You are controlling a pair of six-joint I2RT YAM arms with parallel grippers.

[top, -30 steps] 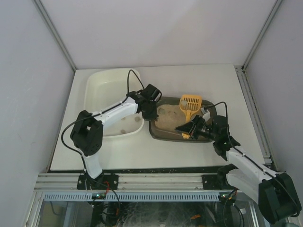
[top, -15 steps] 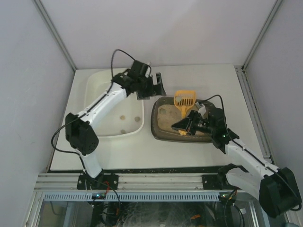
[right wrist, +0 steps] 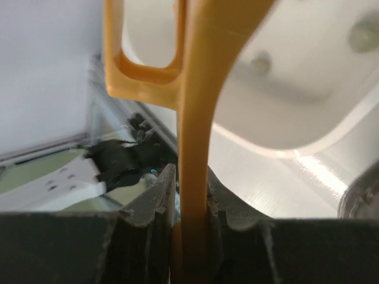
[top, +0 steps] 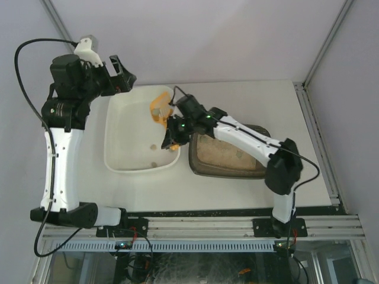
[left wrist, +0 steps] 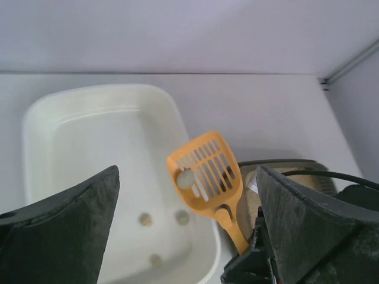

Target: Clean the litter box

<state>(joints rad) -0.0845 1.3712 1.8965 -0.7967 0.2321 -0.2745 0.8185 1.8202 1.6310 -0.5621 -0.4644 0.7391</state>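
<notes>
The litter box (top: 227, 174), a dark brown tray of beige litter, sits right of centre; its rim (left wrist: 278, 163) also shows in the left wrist view. My right gripper (top: 170, 137) (right wrist: 192, 201) is shut on the handle of an orange slotted scoop (top: 159, 106) (right wrist: 195, 118). The scoop head (left wrist: 204, 171) hangs over the white tub's right side with a grey clump (left wrist: 185, 179) on it. My left gripper (top: 122, 74) (left wrist: 186, 236) is raised high at the back left, open and empty, looking down on the tub.
The white tub (top: 109, 136) (left wrist: 100, 89) (right wrist: 284, 112) stands left of the litter box, with three small grey clumps (left wrist: 145, 219) on its floor. White walls enclose the table on three sides. A metal rail (top: 201, 228) runs along the near edge.
My left gripper opened, and its arm swung up and back to the far left. My right arm carried the scoop from the litter box leftward over the white tub.
</notes>
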